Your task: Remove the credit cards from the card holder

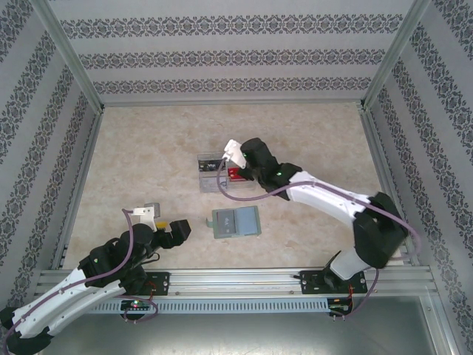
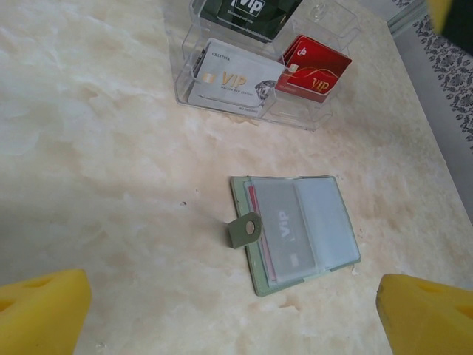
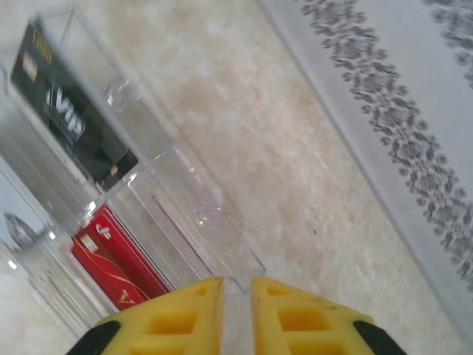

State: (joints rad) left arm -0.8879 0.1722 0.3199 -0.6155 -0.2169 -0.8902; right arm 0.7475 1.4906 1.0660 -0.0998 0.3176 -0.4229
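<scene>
Card holder (image 2: 295,233) lying open, cards remaining inside; you're hovering right gripper (image 3: 236,296), nearly pressed together, over tray (image 2: 255,111) holding three cards; left gripper (image 1: 174,229) spread.

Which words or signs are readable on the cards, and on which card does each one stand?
"VIP": silver card in the clear plastic divided tray.
"VIP": red card, gold letters.
"VIP": black card.
"VIP": grey card in the open grey-green card holder.
Small print on the silver card: too blurred.

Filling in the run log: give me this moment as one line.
stage: unloading | card holder: open, cards still inside | tray: silver, red, black cards | right gripper: over tray, nearly shut, empty | left gripper: open
</scene>
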